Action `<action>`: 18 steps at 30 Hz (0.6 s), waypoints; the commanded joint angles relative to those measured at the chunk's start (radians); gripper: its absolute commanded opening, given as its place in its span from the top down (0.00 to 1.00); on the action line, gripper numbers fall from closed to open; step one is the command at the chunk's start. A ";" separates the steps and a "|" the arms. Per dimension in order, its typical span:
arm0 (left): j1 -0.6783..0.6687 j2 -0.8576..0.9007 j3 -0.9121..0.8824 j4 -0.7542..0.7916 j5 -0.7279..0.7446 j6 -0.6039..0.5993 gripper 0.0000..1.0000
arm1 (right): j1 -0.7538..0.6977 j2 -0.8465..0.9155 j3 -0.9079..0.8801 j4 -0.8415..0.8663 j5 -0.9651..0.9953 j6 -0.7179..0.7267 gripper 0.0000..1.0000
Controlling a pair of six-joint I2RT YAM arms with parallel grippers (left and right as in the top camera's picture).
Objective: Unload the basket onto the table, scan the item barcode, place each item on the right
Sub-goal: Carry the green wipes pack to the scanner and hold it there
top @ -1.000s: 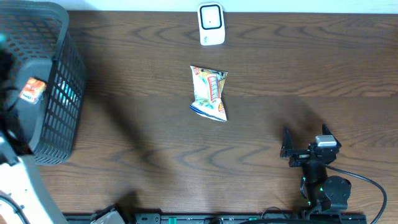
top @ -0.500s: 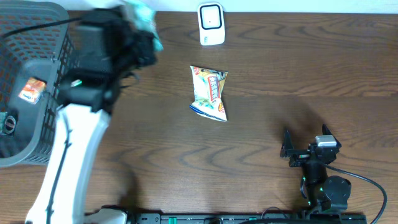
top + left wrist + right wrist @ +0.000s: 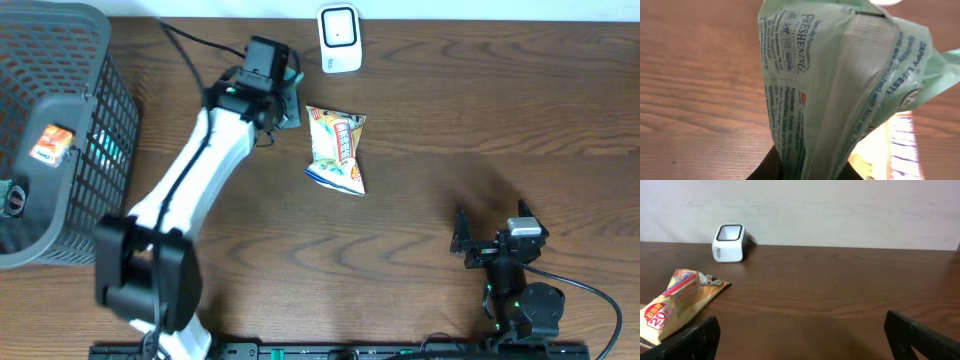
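**Left arm swings the pack from basket to scanner**

Since half a second ago, our left arm has carried its load away from the basket [image 3: 95,150] at nine o'clock and reached in toward the scanner [image 3: 340,38] at twelve o'clock. The left end effector [image 3: 278,98] pinches a green pack [image 3: 840,85] by its lower edge, held above the worktop [image 3: 450,120], with the scanner at about two o'clock from it and a snack bag [image 3: 338,150] at four o'clock. Our right end effector [image 3: 488,228] sits idle at five o'clock, fingers spread wide.

We judge the pack light, soft and crinkly, its film likely slippery. A seam or sealed end gives the surest hold, since the middle would buckle.

On the film we read "FRESHENING" and what looks like "Aloe". The smaller print is illegible, and we see no barcode. The snack bag shows "20".
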 commanded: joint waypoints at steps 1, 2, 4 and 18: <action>-0.014 0.066 0.011 -0.002 -0.026 0.013 0.92 | -0.002 -0.005 -0.002 -0.003 0.005 -0.011 0.01; -0.023 0.087 0.011 -0.003 -0.024 0.013 0.93 | -0.002 -0.005 -0.002 -0.003 0.005 -0.011 0.01; -0.041 0.118 0.011 -0.006 -0.024 0.012 0.92 | -0.002 -0.005 -0.002 -0.003 0.005 -0.011 0.01; -0.176 0.262 0.009 0.036 -0.024 -0.220 0.92 | -0.002 -0.005 -0.002 -0.003 0.005 -0.011 0.01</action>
